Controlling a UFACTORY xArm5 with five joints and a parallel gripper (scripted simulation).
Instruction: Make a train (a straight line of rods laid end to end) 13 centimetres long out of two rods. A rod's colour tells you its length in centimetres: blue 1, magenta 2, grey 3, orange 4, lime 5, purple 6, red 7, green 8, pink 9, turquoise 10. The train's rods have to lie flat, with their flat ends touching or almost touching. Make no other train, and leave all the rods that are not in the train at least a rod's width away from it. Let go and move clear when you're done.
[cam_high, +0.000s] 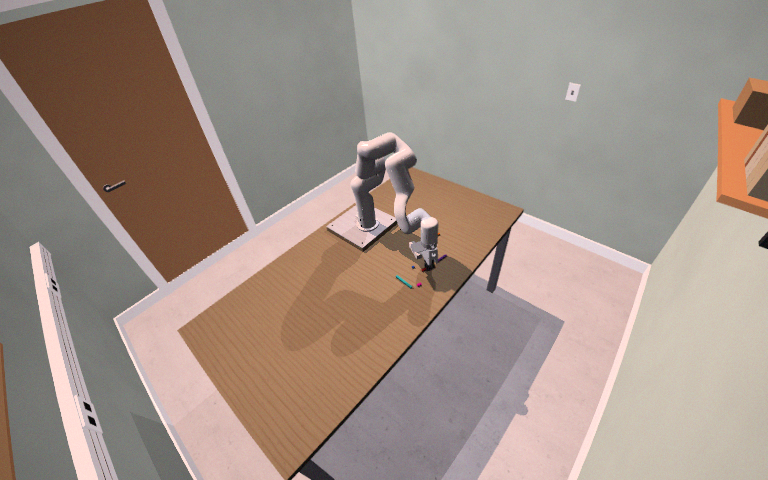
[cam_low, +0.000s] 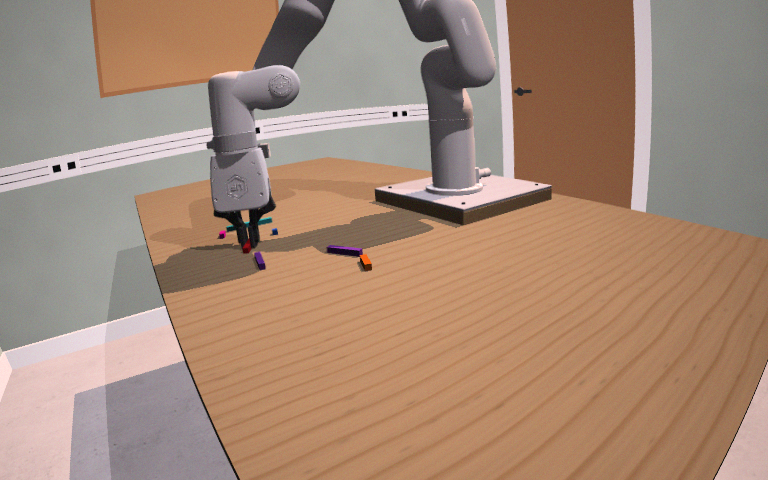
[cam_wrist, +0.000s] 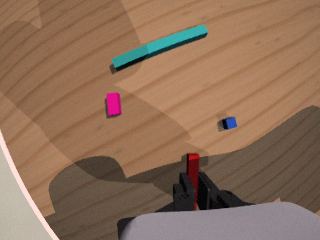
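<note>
Red rod (cam_wrist: 194, 172) is clamped between the gripper (cam_low: 247, 240) fingers, low over the desk (cam_low: 509, 316) near the edge away from the base plate (cam_low: 532, 195), toward the corner on that side. Red is 7, so the pairing is likely red + purple = 13.

Doing the step well: lift straight up first so the rod doesn't drag, keep it level, carry it to one of the purple rods, line up long axes, set flat with flat ends touching or nearly so. Release only once it sits on the wood. The near purple rod (cam_low: 259, 259) lies just beside the gripper, so avoid knocking it on the way up.

Rod looks: thin square-section bar, bright red, gripped across its narrow width, one end poking out ahead of the fingers in the wrist view.

Around it: second purple (cam_low: 344, 250) with orange (cam_low: 365, 262) close to its end, toward the base; those two may need separating. Turquoise (cam_wrist: 159, 47), magenta (cam_wrist: 114, 104) and blue (cam_wrist: 230, 123) lie beyond the gripper, well apart from each other.
</note>
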